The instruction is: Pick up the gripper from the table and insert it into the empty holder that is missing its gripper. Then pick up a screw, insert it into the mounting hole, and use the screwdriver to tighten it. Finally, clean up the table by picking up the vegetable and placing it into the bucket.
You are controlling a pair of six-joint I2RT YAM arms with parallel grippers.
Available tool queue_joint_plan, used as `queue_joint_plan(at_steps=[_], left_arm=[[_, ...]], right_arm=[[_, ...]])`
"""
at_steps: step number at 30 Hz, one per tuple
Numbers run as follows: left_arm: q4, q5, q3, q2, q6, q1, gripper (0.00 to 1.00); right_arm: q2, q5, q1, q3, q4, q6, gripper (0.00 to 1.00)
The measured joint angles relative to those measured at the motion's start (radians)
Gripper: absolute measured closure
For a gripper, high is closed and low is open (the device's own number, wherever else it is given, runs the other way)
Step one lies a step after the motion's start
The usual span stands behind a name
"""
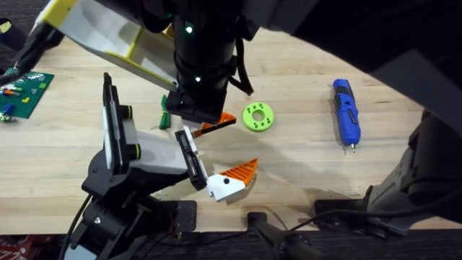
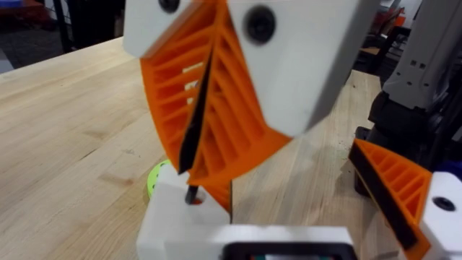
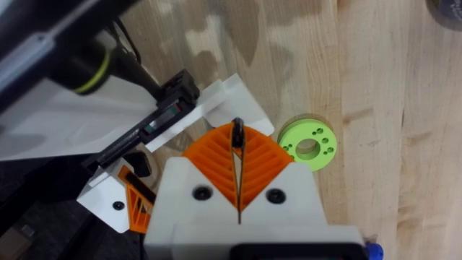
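Right gripper [image 3: 238, 170] fingers clenched on a thin black screw [image 3: 237, 136] near lime ring [image 1: 258, 116]. Left gripper: open, empty. Screwdriver [image 1: 346, 113] lies on bench [image 1: 303, 166].

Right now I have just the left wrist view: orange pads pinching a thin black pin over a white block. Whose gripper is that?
Observer: That is the right gripper, shut on the thin black pin; overhead, the right arm reaches across the middle.
Operator: Where is the screwdriver?
Observer: The screwdriver lies untouched on the table, toward the right side, tip pointing at the arms' bases.
Operator: And the vegetable?
Observer: The vegetable lies on the table just left of the right gripper; the lime-green ring sits on its other side.
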Motion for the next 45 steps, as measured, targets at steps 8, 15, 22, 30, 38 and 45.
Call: queue_joint_plan(at_steps=[8, 15, 22, 30, 38, 45], left_arm=[[0.0, 0.001, 0.0, 0.0, -0.001, 0.0, 0.013], [0.0, 0.001, 0.0, 0.0, -0.001, 0.0, 0.012], [0.0, 0.001, 0.0, 0.0, -0.001, 0.0, 0.013], [0.0, 0.001, 0.0, 0.0, -0.001, 0.0, 0.015], [0.0, 0.001, 0.0, 0.0, -0.001, 0.0, 0.014], [0.0, 0.001, 0.0, 0.0, -0.001, 0.0, 0.014]], right_arm=[[0.0, 0.0, -0.002, 0.0, -0.003, 0.0, 0.991], [0.0, 0.0, -0.007, 0.004, -0.007, 0.0, 0.991], [0.0, 0.0, -0.008, 0.035, -0.026, 0.0, 0.991], [0.0, -0.009, -0.008, 0.035, -0.041, 0.0, 0.991], [0.0, -0.035, -0.008, 0.035, -0.045, -0.001, 0.991], [0.0, -0.038, -0.008, 0.035, -0.045, -0.014, 0.991]])
